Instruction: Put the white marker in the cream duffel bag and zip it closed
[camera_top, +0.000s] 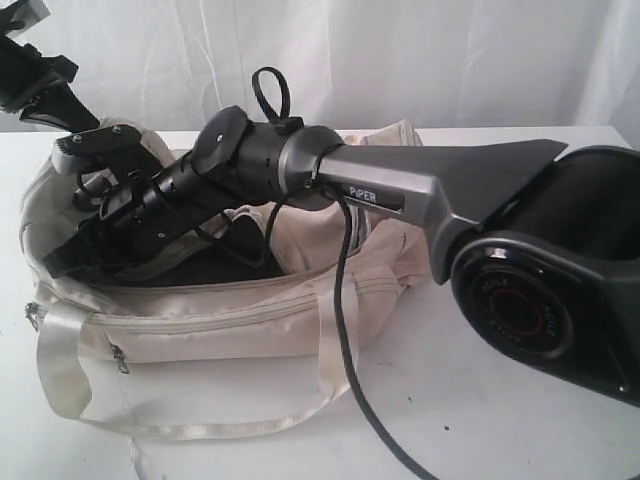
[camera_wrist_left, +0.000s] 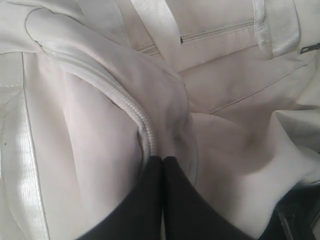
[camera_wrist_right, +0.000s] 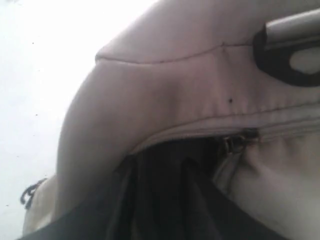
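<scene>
Cream duffel bag (camera_top: 230, 322) open, right hand (camera_top: 80, 250) apparently within.

Soft folds of a cream fabric duffel bag (camera_wrist_left: 95, 165) fill the whole left wrist view. The left gripper (camera_wrist_left: 162, 159) shows as two black fingers (camera_wrist_left: 142, 205) pressed flat against each other, no gap between them. Their tips meet at a fold of the bag's rim, just where a curved pale grey zipper track (camera_wrist_left: 125, 102) ends, and they seem to pinch that fold, though the cloth hides the contact itself. A shiny cream webbing handle strap (camera_wrist_left: 157, 27) crosses the bag's side wall, with a second strap (camera_wrist_left: 277, 25) well apart from it. A straight closed pocket zipper (camera_wrist_left: 217, 31) runs between the two straps.
</scene>
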